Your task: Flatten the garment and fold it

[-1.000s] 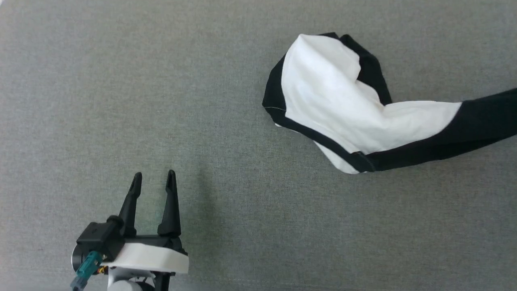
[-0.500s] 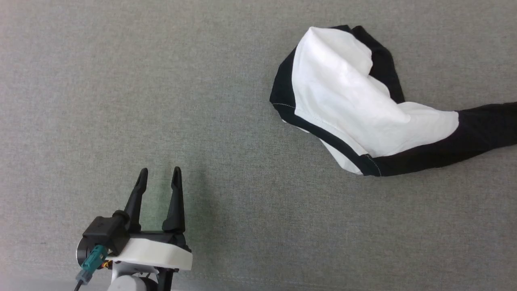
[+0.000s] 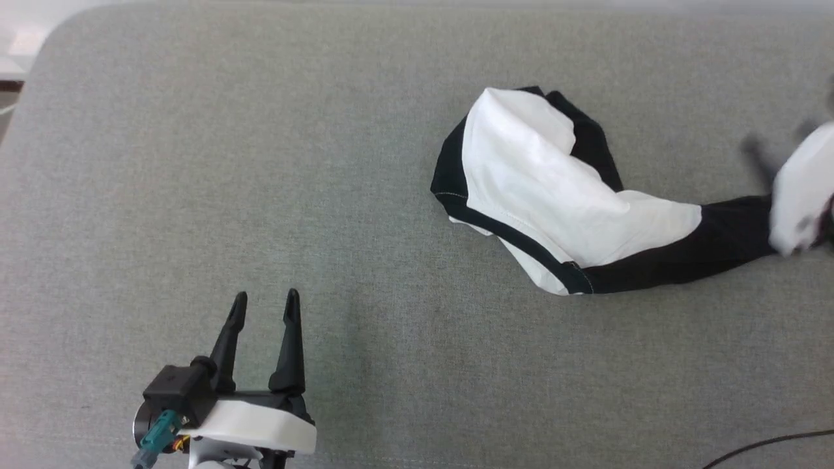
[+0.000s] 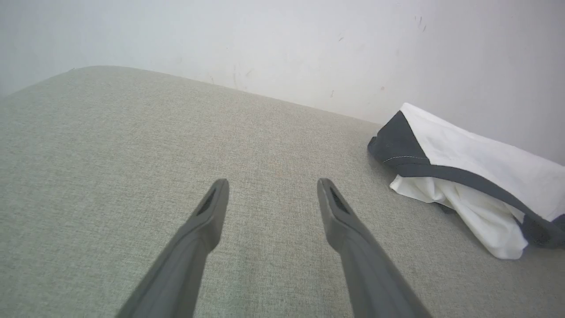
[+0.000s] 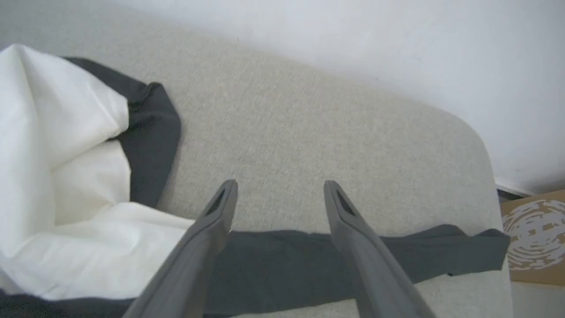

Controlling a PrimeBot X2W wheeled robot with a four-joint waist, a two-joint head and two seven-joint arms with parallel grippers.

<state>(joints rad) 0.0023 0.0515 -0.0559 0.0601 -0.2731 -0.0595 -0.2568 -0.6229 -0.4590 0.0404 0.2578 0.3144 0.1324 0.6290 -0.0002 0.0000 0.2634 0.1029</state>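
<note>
Both grippers have jaws apart and hold nothing: left gripper (image 3: 266,296) well apart from the garment (image 3: 541,189), right gripper (image 5: 280,185) over its stretched black sleeve (image 5: 309,260). The garment lies bunched on the grey cushion (image 3: 260,163), so flattening looks barely begun. Next, opposite edges likely need pinching and spreading. A box (image 5: 534,234) beyond the cushion's end seems no obstacle.

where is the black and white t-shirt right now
The crumpled white T-shirt with black sleeves lies on the grey fabric surface, right of centre in the head view; one black sleeve stretches right, under the right claw.
</note>
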